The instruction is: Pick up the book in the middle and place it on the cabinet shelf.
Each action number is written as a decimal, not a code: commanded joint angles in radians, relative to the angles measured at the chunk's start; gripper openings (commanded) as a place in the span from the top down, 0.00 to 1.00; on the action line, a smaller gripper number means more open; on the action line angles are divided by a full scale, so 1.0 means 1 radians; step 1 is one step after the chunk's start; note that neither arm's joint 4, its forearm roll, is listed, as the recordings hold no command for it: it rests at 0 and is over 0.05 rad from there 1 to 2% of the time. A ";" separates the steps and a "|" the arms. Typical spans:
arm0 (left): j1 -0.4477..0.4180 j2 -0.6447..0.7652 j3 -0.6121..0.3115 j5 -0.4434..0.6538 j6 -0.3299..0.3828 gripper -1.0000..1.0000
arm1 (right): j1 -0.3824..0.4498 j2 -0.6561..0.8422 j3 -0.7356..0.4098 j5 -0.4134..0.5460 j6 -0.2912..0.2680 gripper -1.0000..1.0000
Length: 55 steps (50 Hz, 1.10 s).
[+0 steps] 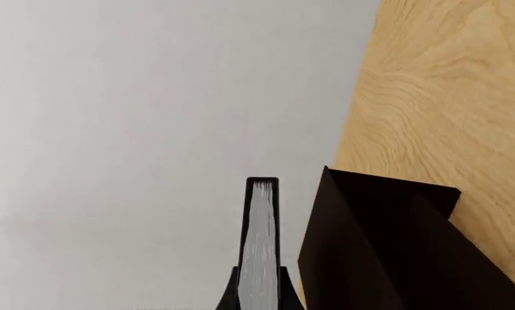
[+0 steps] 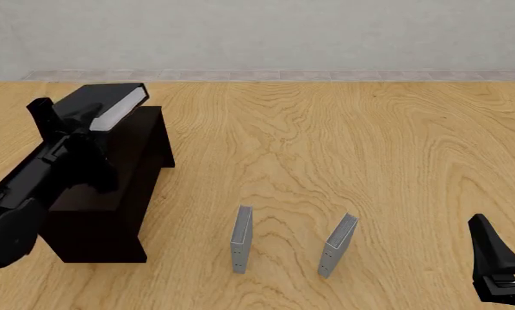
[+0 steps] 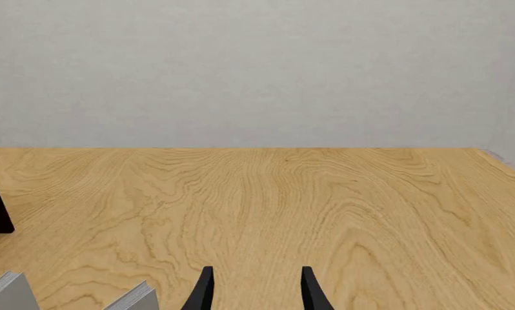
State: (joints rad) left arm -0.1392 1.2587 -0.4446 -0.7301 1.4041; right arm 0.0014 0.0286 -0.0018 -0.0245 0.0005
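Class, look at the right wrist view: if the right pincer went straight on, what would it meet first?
Probably only bare table, then the far wall; the right pincer points between nothing nearer.

We see our left arm (image 2: 33,187) reaching in from the left over the dark brown cabinet shelf (image 2: 111,194). Its left gripper (image 2: 68,126) holds the book (image 2: 111,104) up above the far end of the cabinet top. The book is tilted, with its white page edges facing right. Two thin grey books (image 2: 242,239) (image 2: 337,245) stand upright on the wooden table (image 2: 344,148), near each other. Our right gripper (image 2: 499,265) sits low at the right corner, well apart from them.
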 commanded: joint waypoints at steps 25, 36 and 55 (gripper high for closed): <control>0.043 -0.022 0.107 -0.055 0.033 1.00 | 0.000 0.000 0.000 0.000 0.000 0.00; 0.054 -0.016 0.103 -0.032 0.034 1.00 | 0.000 0.000 0.000 0.000 0.000 0.00; 0.053 -0.079 0.073 0.060 0.008 0.00 | 0.000 0.000 0.000 0.000 0.000 0.00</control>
State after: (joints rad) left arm -0.1078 1.1992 -0.3843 -0.7211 1.4114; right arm 0.0013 0.0284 -0.0018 -0.0244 0.0004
